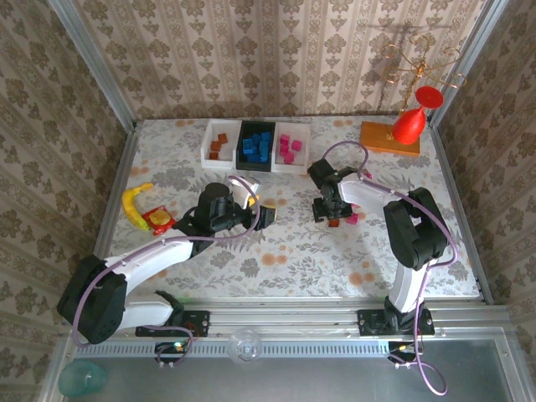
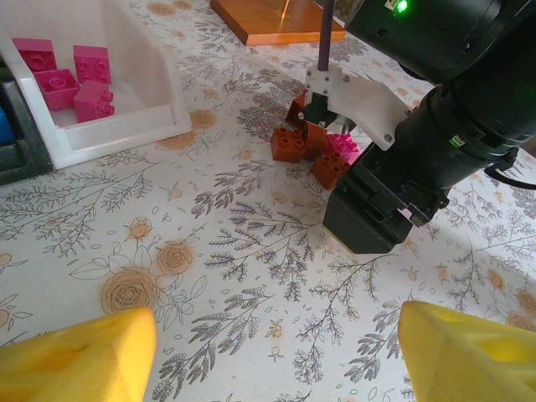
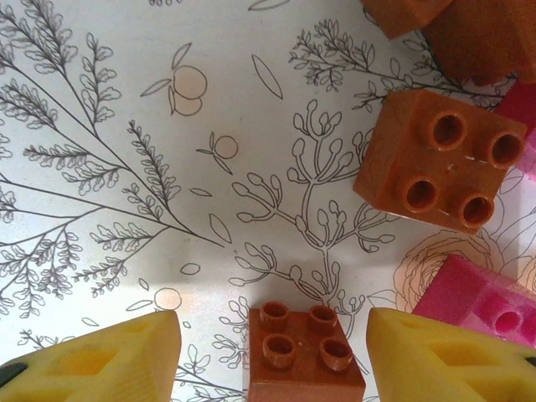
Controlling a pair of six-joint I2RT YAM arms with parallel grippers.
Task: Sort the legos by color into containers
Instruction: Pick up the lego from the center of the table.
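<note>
Nearest the arm bases, the left gripper (image 1: 261,216) is held raised over the flower-patterned table top (image 1: 285,251). Its yellow fingertips (image 2: 79,360) are spread wide with only bare table between them, so it grips nothing. Off to its left lie a yellow banana-shaped toy (image 1: 134,203) and a small red item (image 1: 159,221) just beside it.

A little to the right, the right gripper (image 1: 329,211) points down at a loose huddle of tiny plastic bricks (image 1: 337,219). Seen from its wrist, the jaws stand apart on either side of a small orange-brown four-stud brick (image 3: 306,356). Clear table shows between that brick and one yellow pad (image 3: 100,360). The other pad sits right at the brick's edge, though I can't say for sure that it touches. The brick is straddled, not clamped. Just beyond it lie a larger orange-brown four-stud brick (image 3: 440,163), a magenta-pink brick (image 3: 477,306) and more orange-brown ones near the corner.

Farther back stand three small open-top bins joined in a row. The left white bin (image 1: 216,162) holds orange-brown bricks (image 1: 219,142), the black middle bin (image 1: 254,167) holds blue bricks (image 1: 256,146), and the right white bin (image 1: 290,168) holds magenta-pink bricks (image 1: 289,149).

At the far right corner sits a flat orange base (image 1: 385,139) with a gold rack holding a red goblet (image 1: 410,124).
</note>
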